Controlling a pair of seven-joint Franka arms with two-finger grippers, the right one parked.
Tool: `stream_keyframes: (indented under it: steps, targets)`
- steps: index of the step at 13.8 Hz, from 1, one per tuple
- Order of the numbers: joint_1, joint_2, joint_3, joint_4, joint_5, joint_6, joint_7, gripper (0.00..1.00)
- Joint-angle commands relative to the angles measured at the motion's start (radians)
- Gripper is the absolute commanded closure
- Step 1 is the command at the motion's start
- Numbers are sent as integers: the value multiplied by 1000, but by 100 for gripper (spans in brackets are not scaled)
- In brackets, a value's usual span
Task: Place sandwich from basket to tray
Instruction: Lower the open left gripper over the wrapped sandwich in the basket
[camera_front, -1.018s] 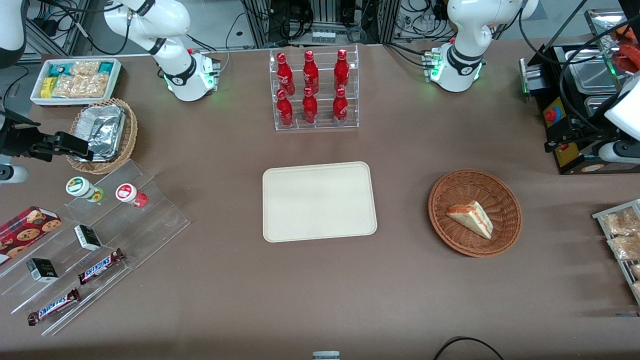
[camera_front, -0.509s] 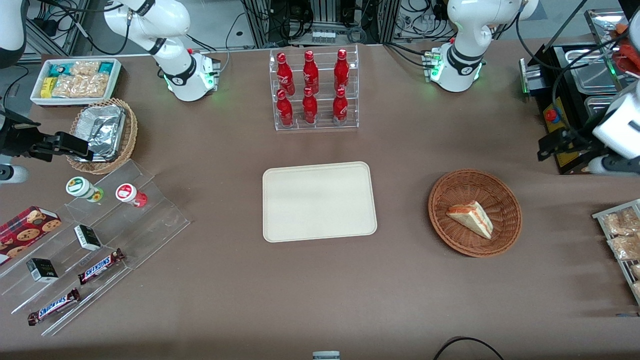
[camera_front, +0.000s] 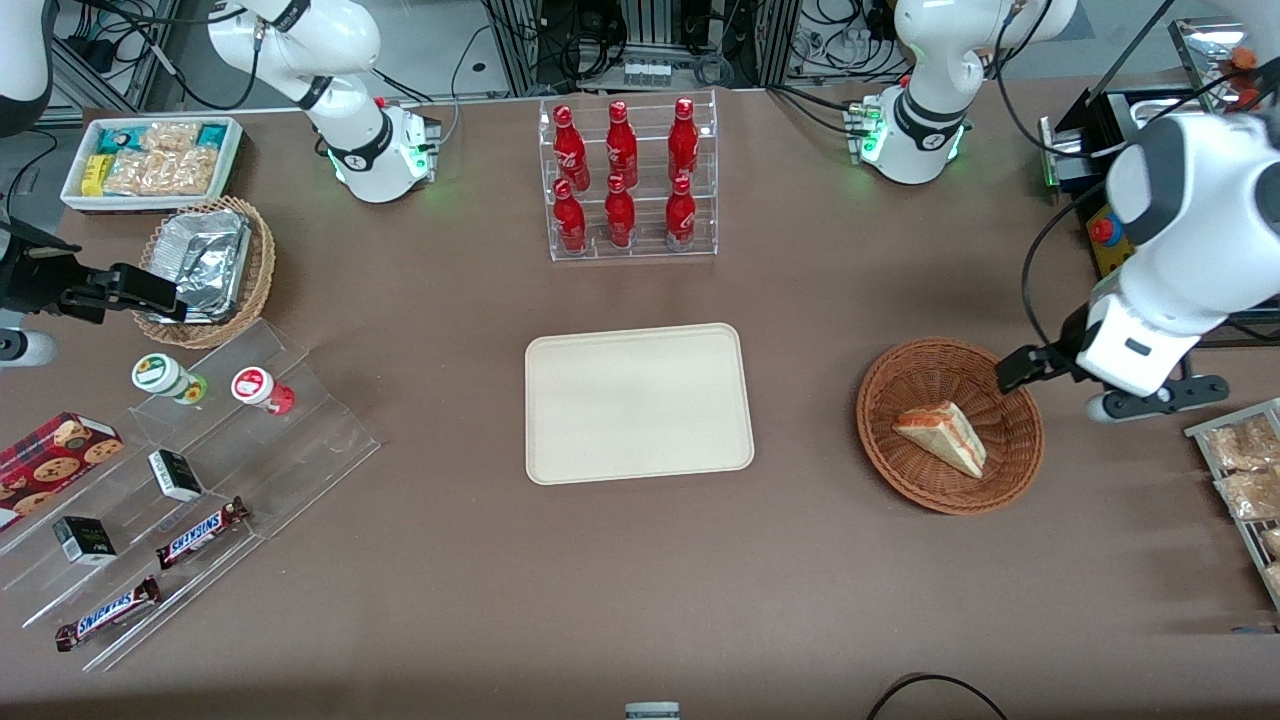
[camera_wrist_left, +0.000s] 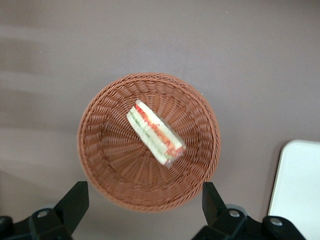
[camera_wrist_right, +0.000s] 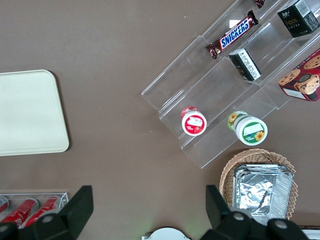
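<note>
The approach is in hand: the gripper (camera_wrist_left: 142, 207) hangs above the basket (camera_front: 890, 455) at the right of the front view, fingers (camera_wrist_left: 75, 200) spread wide and holding nothing. The sandwich (camera_front: 941, 437) lies in the basket's middle, untouched, and the tray (camera_front: 640, 440) sits bare at the frame's centre. In the front view its long axis runs diagonally, from upper left to lower right, the narrow tip probably at the lower right. Next the gripper likely must turn to straddle the short width, then descend between the basket walls.
</note>
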Motion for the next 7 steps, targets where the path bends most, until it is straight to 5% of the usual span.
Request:
stream_keyframes:
  steps: [1, 7]
  targets:
    - [1, 29, 0, -61, -4, 114, -130, 0]
    - [0, 88, -16, -142, -13, 287, -356, 0]
